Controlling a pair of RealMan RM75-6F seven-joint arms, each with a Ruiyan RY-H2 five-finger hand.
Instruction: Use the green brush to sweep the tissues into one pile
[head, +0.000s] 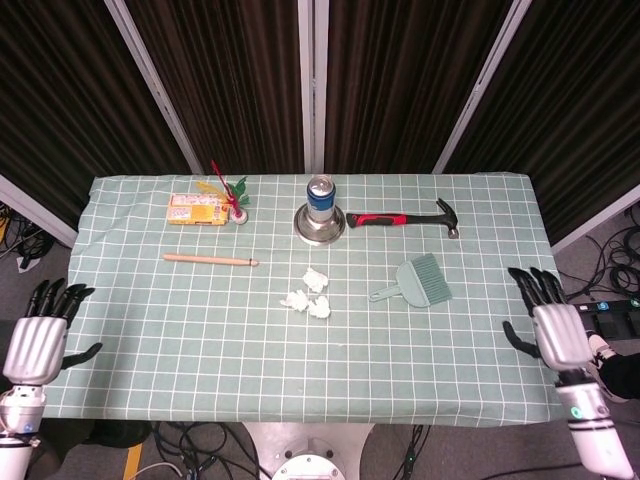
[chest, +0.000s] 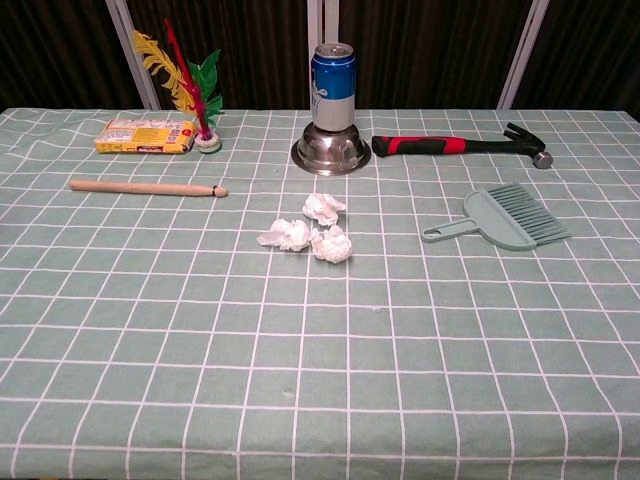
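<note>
Lying flat right of table centre: green brush (chest: 503, 219), handle toward 3 tissues (chest: 307, 228), bristles pointing far-right. Likely light, rigid plastic; best taken by the narrow handle. Tissues crumpled, clustered near centre, touching; feather-light, apt to scatter. Left hand (head: 35, 340) and right hand (head: 550, 325) off the table's edges, fingers spread, holding nothing.
</note>
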